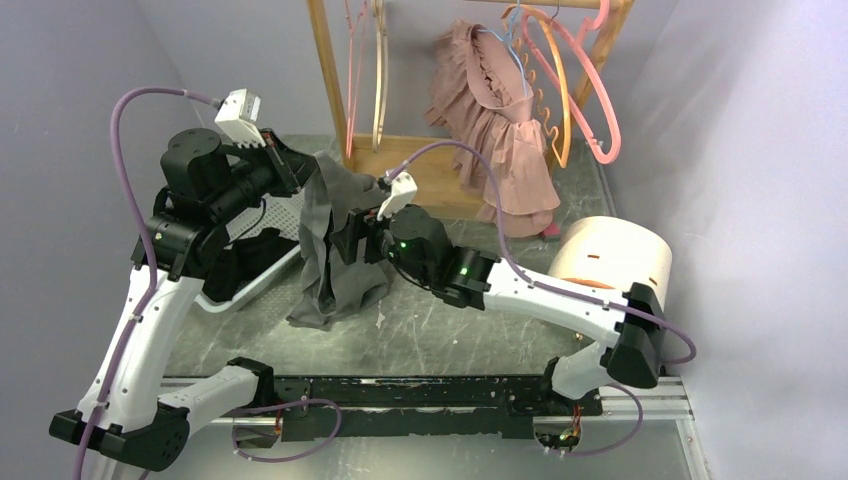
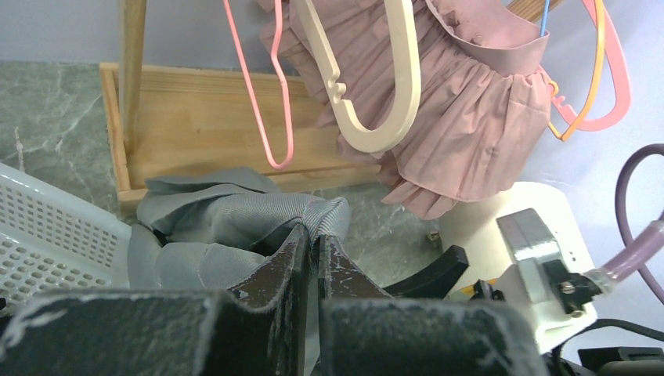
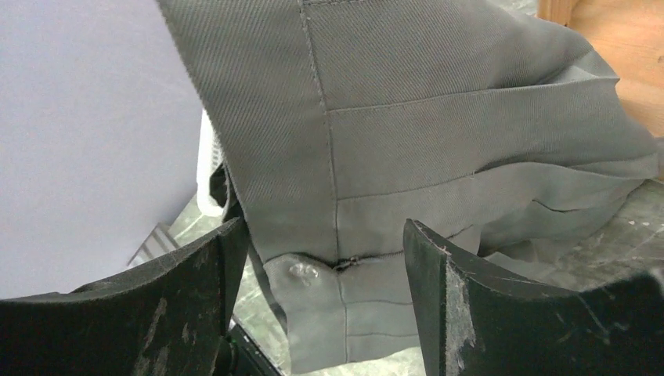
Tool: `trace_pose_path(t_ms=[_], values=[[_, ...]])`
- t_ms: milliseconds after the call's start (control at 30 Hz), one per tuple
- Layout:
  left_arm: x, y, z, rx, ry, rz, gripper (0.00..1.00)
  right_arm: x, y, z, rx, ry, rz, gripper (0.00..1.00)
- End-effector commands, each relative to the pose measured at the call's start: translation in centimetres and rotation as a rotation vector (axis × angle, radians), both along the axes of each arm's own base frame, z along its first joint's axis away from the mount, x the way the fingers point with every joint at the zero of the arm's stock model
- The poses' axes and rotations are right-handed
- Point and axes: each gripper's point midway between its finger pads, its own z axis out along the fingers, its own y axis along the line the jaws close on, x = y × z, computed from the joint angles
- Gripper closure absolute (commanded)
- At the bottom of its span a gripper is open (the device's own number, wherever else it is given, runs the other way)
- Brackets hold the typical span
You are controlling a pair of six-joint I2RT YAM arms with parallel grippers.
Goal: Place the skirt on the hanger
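While the left pincer (image 2: 313,241) clamps the skirt (image 2: 227,215), its cloth hangs inside the wide-open right pincer (image 3: 322,235).

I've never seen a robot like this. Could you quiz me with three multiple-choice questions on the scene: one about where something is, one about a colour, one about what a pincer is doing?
1. Where is the pink dress? A in a drawer; B hanging on the wooden rack; C on a chair.
2. What colour is the skirt held in the left pincer? A red; B yellow; C grey.
3. How is the right pincer? A open, fingers either side of the skirt's edge; B shut on a cup; C out of sight.
Answers: 1 B, it hangs from the rack's top; 2 C, the gripped cloth is grey; 3 A, a wide gap shows between its fingers.
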Motion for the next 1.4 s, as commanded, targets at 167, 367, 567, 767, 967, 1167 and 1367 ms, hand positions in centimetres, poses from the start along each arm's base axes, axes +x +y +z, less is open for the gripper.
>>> trace_pose_path(t_ms=[167,367,567,767,967,1167,1367], values=[[-0.4,0.1,0.1,0.002,-0.021,0.003,0.93,2.3,0.8,-0.7,-0.030,0.019,-0.139,0.29],[-0.3,0.6,-0.6,0.021,-0.010,0.029,0.93,3.5,-1.5,-3.6,-0.135,0.048,-0.272,0.54],[-0.2,1.3,-1.6,0.052,0.004,0.062,0.93,2.9,-2.9,-5.4,-0.204,0.059,-0.265,0.69],[0.1,1.9,-3.9,0.080,0.041,0.099,0.93,3.4,-3.9,-8.6,-0.275,0.117,-0.215,0.61],[0.4,2.1,-6.2,0.104,0.093,0.107,0.93,4.6,-4.0,-10.2,-0.281,0.135,-0.145,0.71],[1.0,2.6,-11.0,0.163,0.179,0.140,0.86,6.6,-6.7,-7.6,-0.230,0.126,-0.198,1.00],[0.7,1.6,-19.7,0.214,0.393,0.074,0.64,8.4,-12.8,-7.7,-0.236,0.229,-0.380,1.00]])
